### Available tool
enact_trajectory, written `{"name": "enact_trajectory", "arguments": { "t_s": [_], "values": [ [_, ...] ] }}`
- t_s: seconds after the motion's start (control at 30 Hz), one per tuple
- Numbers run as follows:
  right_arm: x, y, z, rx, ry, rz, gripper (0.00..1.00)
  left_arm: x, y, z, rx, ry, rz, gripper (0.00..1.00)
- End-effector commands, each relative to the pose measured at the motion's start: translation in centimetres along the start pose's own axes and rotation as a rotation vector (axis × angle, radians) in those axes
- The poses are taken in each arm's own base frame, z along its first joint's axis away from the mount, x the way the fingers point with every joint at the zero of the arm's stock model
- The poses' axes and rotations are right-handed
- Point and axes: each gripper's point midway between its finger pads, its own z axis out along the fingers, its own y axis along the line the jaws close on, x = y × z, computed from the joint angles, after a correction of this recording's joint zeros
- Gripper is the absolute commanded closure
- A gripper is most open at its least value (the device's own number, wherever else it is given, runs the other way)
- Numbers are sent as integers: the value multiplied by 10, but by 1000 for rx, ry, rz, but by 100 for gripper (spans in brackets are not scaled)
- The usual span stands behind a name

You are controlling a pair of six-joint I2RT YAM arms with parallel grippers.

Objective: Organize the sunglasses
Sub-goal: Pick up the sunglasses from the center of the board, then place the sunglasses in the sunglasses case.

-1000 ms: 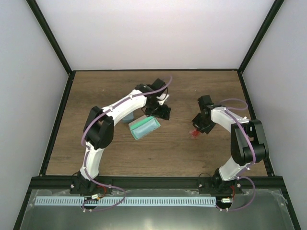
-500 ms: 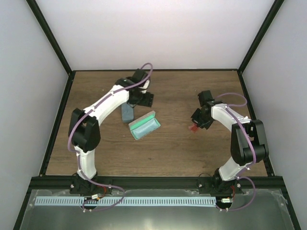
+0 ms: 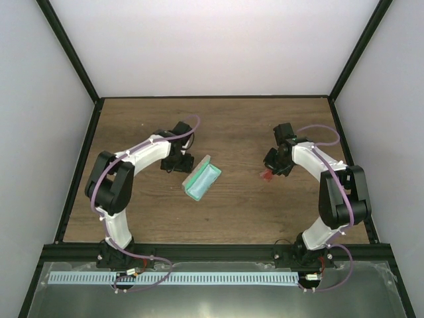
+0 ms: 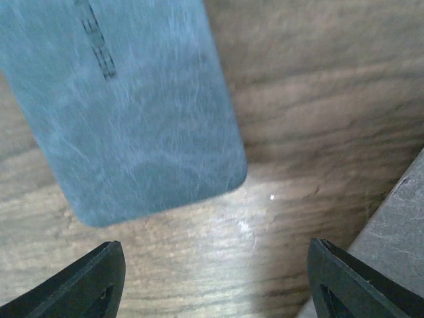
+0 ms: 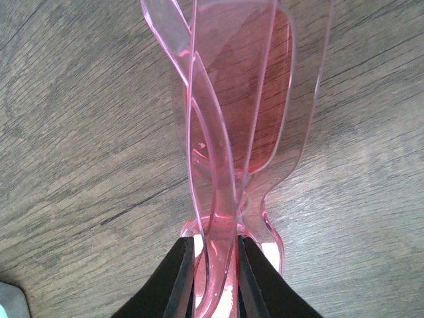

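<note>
Brown wood-grain table (image 3: 245, 212) sits between plain white walls (image 3: 212, 46) edged with black frame bars. On the right side of the table, the right gripper (image 5: 213, 246) has its two black fingers (image 5: 182, 271) pinched shut on the sunglasses (image 5: 242, 99). They are a translucent pink-red pair with folded arms, sticking out past the fingertips over the wood. On the left side, the left gripper (image 4: 215, 265) hovers with its fingers spread wide and empty, just above the rounded end of a grey case (image 4: 132, 112). An open teal-lined case (image 3: 201, 179) lies beside it.
</note>
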Motion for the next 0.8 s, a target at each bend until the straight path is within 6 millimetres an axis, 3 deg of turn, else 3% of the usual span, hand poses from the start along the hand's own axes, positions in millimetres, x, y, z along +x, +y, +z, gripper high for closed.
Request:
{"name": "enact_trajectory", "arguments": {
  "t_s": [0.0,0.17,0.3,0.6,0.77],
  "values": [
    [-9,14,-10,-32,-32,-55,90,9,-9,-10,17,-27,4,24],
    [-10,24,-13,-74,-24,-72,90,16,-29,-18,65,-24,8,24],
    [-5,46,-21,-95,-44,-155,90,20,-47,-15,97,-12,15,24],
    [41,117,-24,-113,3,-430,90,21,-56,-11,112,-1,8,24],
    [75,136,-12,-129,77,-548,90,23,-55,-10,104,4,10,24]
  ]
}}
